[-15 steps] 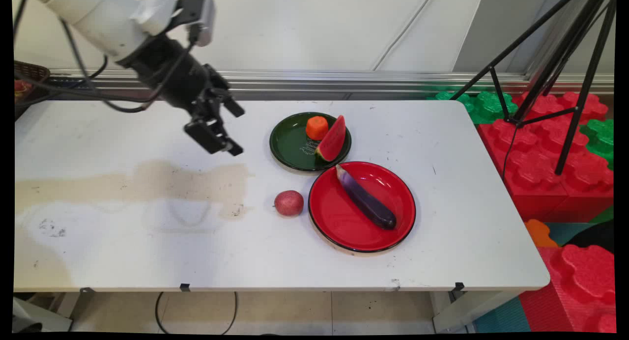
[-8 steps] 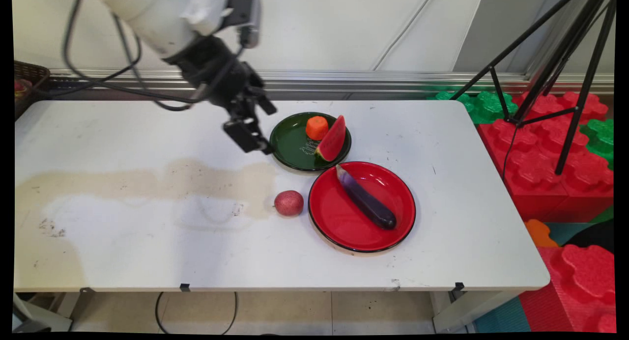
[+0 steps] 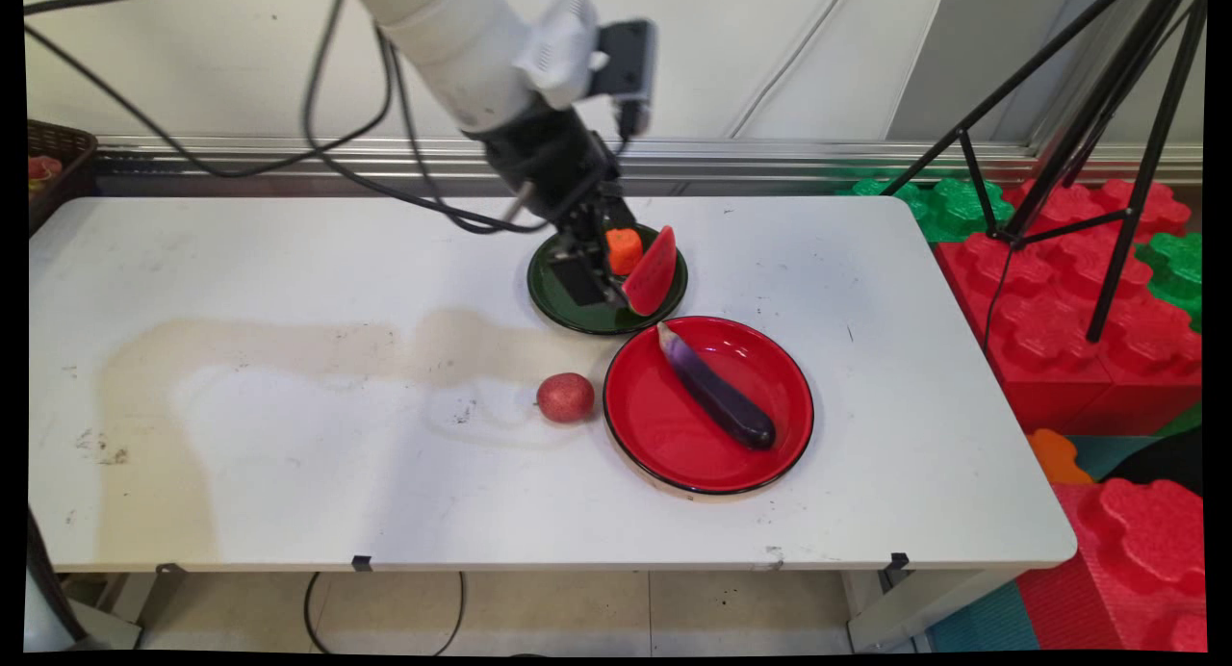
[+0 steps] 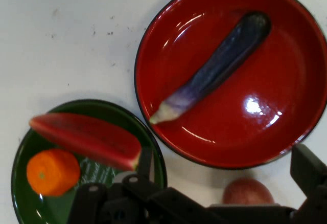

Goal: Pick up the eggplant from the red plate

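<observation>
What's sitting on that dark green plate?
On the green plate stand a watermelon slice and an orange carrot chunk. The robot's hand hangs over the plate's middle and hides part of it in the main view.

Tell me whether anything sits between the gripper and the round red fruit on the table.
Nothing visible does. The open gripper hangs over the green plate beside the watermelon slice; only that plate's near rim and bare table lie between it and the round red fruit. The red plate sits off to one side.
</observation>
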Action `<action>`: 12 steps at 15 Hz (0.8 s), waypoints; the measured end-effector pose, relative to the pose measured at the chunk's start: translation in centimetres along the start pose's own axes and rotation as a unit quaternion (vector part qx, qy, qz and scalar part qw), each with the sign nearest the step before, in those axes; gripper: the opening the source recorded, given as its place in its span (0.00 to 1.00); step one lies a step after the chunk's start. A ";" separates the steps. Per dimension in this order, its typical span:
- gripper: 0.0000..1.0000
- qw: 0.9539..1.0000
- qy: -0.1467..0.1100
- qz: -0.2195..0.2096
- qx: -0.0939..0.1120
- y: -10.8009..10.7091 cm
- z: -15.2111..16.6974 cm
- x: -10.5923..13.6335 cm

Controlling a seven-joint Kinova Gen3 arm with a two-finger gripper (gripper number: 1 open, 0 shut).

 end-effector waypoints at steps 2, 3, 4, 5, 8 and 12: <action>1.00 1.000 -0.008 0.019 0.002 -0.5 1.7 1.2; 1.00 0.999 -0.012 0.032 0.002 -0.8 2.8 1.8; 1.00 0.999 -0.015 0.042 0.001 -1.1 3.7 2.3; 1.00 0.998 -0.018 0.054 0.000 -1.4 4.7 2.8; 1.00 0.996 -0.023 0.089 -0.009 -2.4 7.5 3.8; 1.00 0.992 -0.016 0.125 -0.031 -3.4 10.7 4.5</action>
